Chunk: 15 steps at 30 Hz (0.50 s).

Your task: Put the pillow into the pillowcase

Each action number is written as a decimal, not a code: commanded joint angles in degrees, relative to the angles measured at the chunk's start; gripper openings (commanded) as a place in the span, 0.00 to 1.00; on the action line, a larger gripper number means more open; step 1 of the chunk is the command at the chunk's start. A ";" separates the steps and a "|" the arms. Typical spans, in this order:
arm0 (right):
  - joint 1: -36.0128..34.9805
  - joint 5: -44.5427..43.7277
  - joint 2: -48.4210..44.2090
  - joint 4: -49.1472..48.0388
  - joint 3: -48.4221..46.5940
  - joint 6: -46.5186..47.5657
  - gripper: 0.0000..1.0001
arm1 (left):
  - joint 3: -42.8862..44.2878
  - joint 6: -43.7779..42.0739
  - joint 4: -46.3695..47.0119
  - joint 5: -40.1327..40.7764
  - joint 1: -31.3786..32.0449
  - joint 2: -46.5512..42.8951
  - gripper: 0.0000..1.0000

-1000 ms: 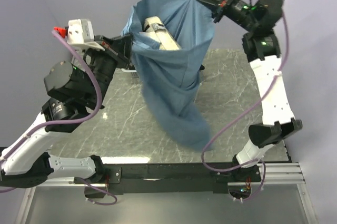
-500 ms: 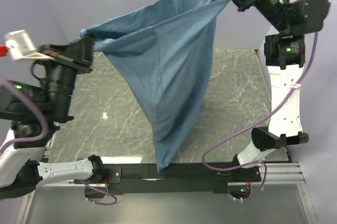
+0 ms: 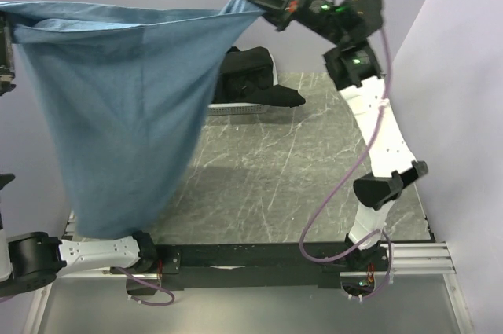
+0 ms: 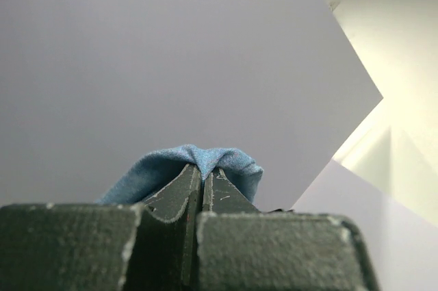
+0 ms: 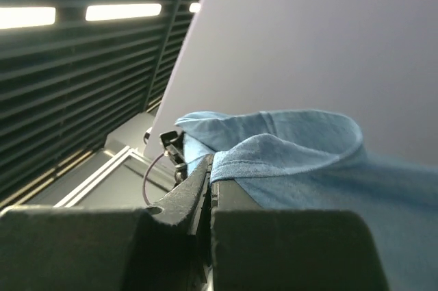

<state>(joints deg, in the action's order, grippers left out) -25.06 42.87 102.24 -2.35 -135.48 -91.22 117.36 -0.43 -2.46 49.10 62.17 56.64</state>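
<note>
The slate-blue pillowcase (image 3: 118,114) hangs high in the air, stretched by its top edge between my two grippers. Its lower end sags down over the table's near left corner. My left gripper (image 3: 5,51) is at the far left edge of the top view, shut on one corner of the pillowcase (image 4: 233,162); its jaws (image 4: 202,169) pinch the cloth. My right gripper (image 3: 253,1) is high at the back, shut on the other corner (image 5: 308,154), with the hem clamped between its jaws (image 5: 211,165). The cream pillow is not visible in any view.
A black cloth bundle (image 3: 251,75) lies on a tray at the back of the grey marble table (image 3: 299,169). The right arm (image 3: 373,114) rises along the table's right side. Lilac walls stand behind and to the right.
Both grippers have swung left with the pillowcase. The left arm has gone almost out of the top view. The sack now hangs over the left side, uncovering the black cloth.
</note>
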 commanded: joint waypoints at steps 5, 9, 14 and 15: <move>0.27 0.11 -12.38 -0.83 21.09 10.42 0.00 | -1.69 3.22 -6.76 -7.26 0.41 6.19 0.01; 1.94 -5.77 -26.80 8.14 43.94 25.36 0.00 | -16.67 11.22 -7.12 -12.26 0.41 4.88 0.01; 1.33 -19.22 -49.21 10.61 83.22 36.37 0.05 | -38.14 27.99 -4.66 -22.19 0.14 3.47 0.01; 1.50 -19.75 -51.93 10.35 88.41 36.81 0.05 | -44.61 31.07 -3.88 -23.34 -0.03 3.39 0.01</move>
<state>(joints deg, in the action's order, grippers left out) -23.33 31.22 62.00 7.79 -63.92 -64.38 86.70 15.03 -8.08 36.99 62.24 59.20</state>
